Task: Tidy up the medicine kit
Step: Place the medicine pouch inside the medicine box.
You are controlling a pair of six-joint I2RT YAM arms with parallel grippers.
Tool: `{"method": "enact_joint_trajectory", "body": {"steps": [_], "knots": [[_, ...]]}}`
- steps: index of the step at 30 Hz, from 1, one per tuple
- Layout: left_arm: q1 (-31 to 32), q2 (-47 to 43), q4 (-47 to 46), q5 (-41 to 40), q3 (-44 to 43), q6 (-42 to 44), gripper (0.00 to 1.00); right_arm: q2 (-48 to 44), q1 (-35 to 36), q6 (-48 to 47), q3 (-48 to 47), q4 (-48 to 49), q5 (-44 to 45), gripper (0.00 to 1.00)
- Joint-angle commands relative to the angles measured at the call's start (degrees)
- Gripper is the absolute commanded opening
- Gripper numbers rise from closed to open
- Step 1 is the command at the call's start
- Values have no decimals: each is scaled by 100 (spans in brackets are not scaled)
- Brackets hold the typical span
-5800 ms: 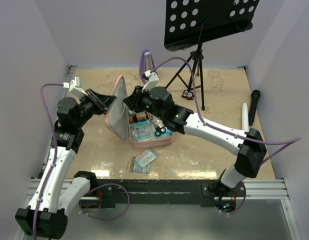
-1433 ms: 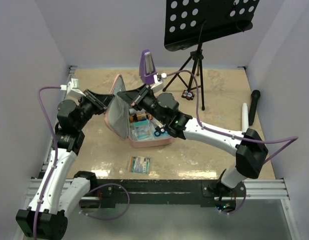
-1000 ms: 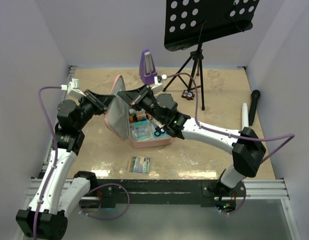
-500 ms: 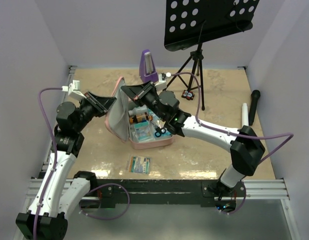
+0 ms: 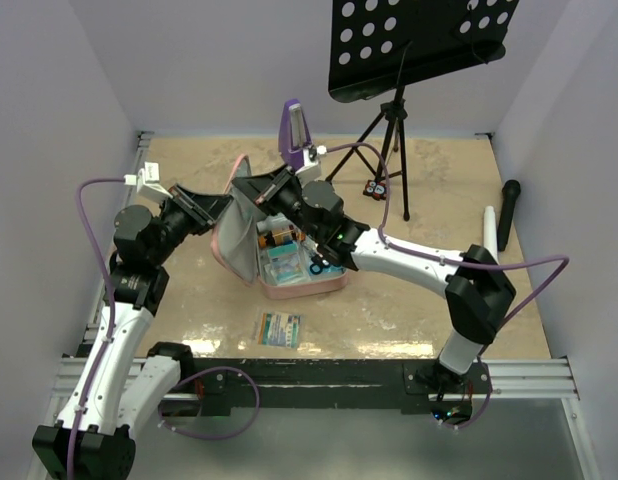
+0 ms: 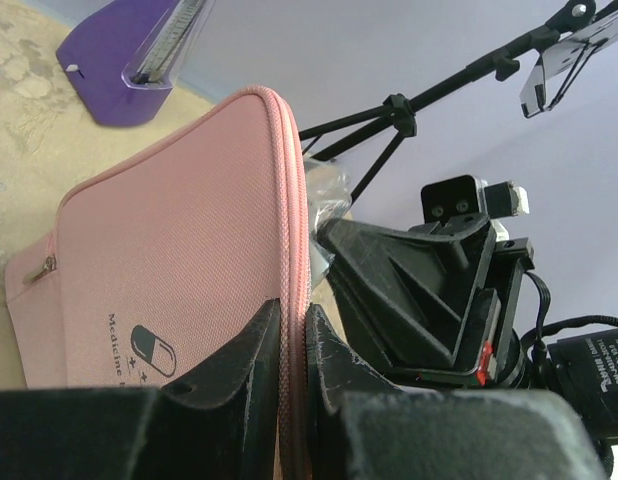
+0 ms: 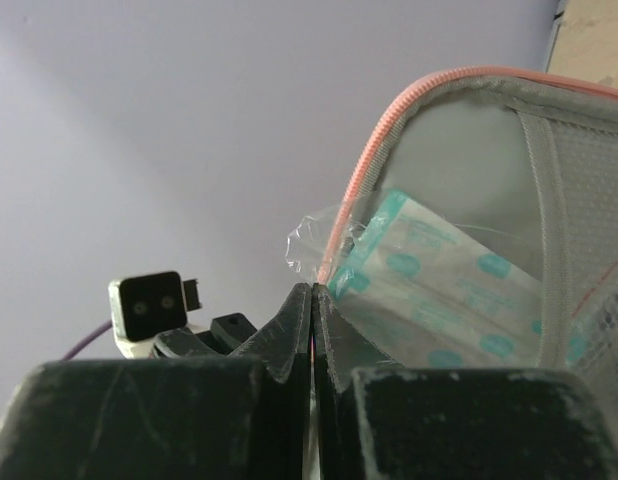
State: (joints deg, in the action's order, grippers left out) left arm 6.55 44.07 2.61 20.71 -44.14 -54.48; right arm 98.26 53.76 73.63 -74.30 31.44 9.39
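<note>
Tan tabletop, pale walls. Nearest the bases lies one loose packet, outside the case. Beyond it, left of centre, sits the medicine kit (one unit), base flat, lid upright. Left gripper clamps the lid rim with narrow jaws, judged to prop it for access. Right gripper, jaws fully closed, meets one teal packet in the lid pocket (grip on wrapper undeterminable). Farthest: one metronome, one music stand.
</note>
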Motion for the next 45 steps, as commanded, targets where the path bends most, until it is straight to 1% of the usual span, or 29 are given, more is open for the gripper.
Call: {"method": "enact_joint_trajectory", "body": {"steps": [1,3,9,10,11,13,15,17,18,20,21,23,25,27,28,35,40,45], "knots": [[40,-83,-964,74,-384,-195,0,-359,73,-515,266,-243,-7,0],[40,-75,-964,21,-411,-186,0,-448,91,-769,398,-261,-103,0],[40,-22,-973,-49,-508,-177,0,-527,109,-1631,469,-489,-789,0],[40,-22,-982,-58,-508,-186,0,-579,109,-1745,452,-551,-815,5],[40,-30,-964,-76,-499,-195,0,-632,109,-1851,417,-638,-798,13],[40,-48,-938,-93,-499,-177,0,-790,100,-2114,373,-805,-720,35],[40,-66,-903,-111,-499,-151,0,-983,109,-2369,294,-1051,-597,46],[40,-83,-850,-137,-499,-125,0,-1159,109,-2624,206,-1358,-421,51],[40,-92,-841,-146,-508,-107,0,-1229,109,-2764,145,-1534,-333,52],[40,-101,-797,-155,-508,-89,0,-1344,117,-3054,22,-1807,-70,50],[40,-101,-771,-164,-499,-81,0,-1379,100,-3152,-22,-1869,97,45],[40,-118,-771,-164,-499,-89,0,-1397,100,-3371,-145,-1975,335,26],[40,-127,-771,-155,-473,-107,0,-1301,109,-3643,-347,-1984,502,12],[40,-127,-762,-146,-473,-107,0,-1091,100,-3820,-663,-2106,547,3],[40,-110,-771,-146,-490,-107,0,-942,100,-3890,-873,-2229,564,0],[40,-101,-745,-146,-552,-89,0,-115,100,-4163,-1683,-2721,318,0],[40,-66,-709,-172,-675,-63,0,-69,117,-4163,-1342,-2828,64,0],[40,-13,-727,-164,-771,-63,0,-114,266,-4409,-1016,-2924,-183,0]]}}
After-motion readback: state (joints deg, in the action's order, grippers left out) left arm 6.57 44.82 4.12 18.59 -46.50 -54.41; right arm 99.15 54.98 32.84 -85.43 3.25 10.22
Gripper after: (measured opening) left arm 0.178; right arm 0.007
